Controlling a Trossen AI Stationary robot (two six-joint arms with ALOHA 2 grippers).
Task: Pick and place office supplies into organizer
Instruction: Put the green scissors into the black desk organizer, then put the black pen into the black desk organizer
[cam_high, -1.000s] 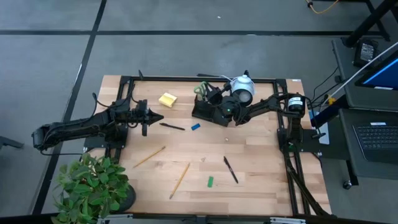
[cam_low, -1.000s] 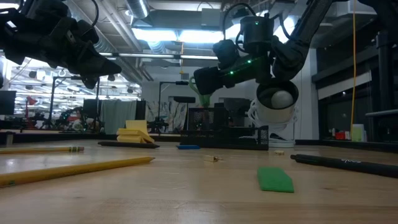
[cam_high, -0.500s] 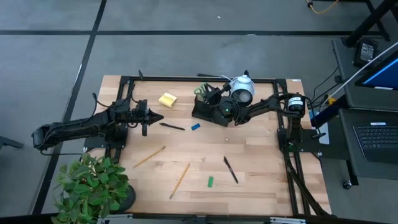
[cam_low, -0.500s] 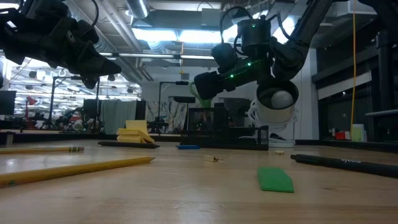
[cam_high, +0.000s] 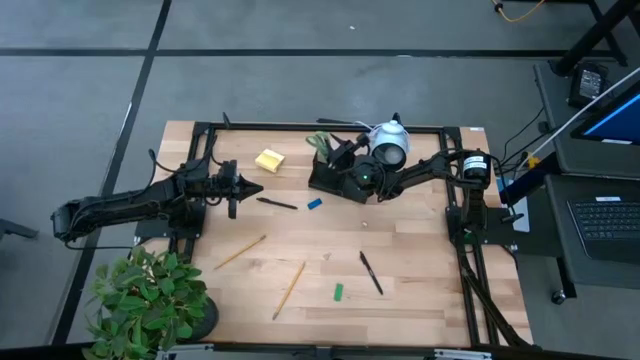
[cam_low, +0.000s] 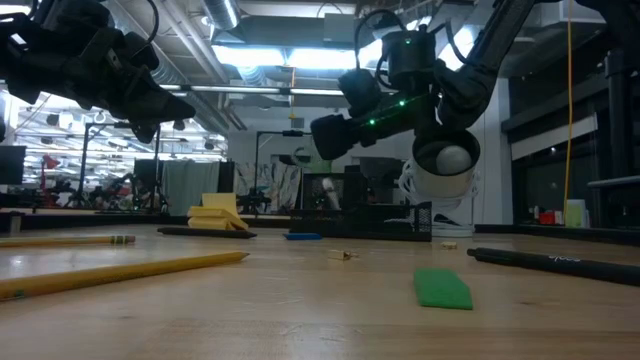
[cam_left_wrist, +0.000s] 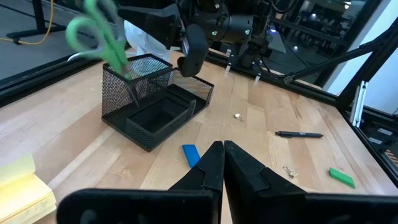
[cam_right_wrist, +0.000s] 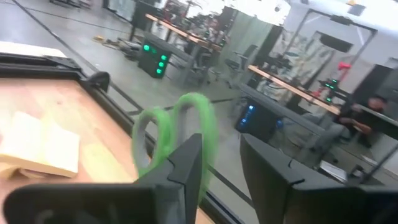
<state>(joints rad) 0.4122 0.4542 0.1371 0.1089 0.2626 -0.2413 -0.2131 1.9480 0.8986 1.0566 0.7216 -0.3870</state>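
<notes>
The green-handled scissors (cam_left_wrist: 99, 37) stand blade-down in the taller back section of the black mesh organizer (cam_left_wrist: 155, 102), handles up and blurred; they also show in the high view (cam_high: 319, 142). My right gripper (cam_right_wrist: 221, 168) hovers open just beside the handles (cam_right_wrist: 180, 127), above the organizer (cam_high: 333, 178). My left gripper (cam_high: 258, 188) is shut and empty over the table's left half, pointing at the organizer. On the wood lie a yellow sticky-note pad (cam_high: 269, 160), two black pens (cam_high: 277, 203) (cam_high: 371, 272), two pencils (cam_high: 240, 251) (cam_high: 289, 290), a blue piece (cam_high: 314, 203) and a green piece (cam_high: 338, 292).
A white round lens-faced device (cam_high: 390, 145) stands right behind the organizer, under my right arm. A potted plant (cam_high: 150, 300) overhangs the table's near left corner. A black frame rail (cam_high: 300, 126) runs along the far edge.
My right gripper has opened and let go of the scissors while staying above the organizer. The scissors have sunk from the fingers into the organizer's back section, their handles swinging a little.
</notes>
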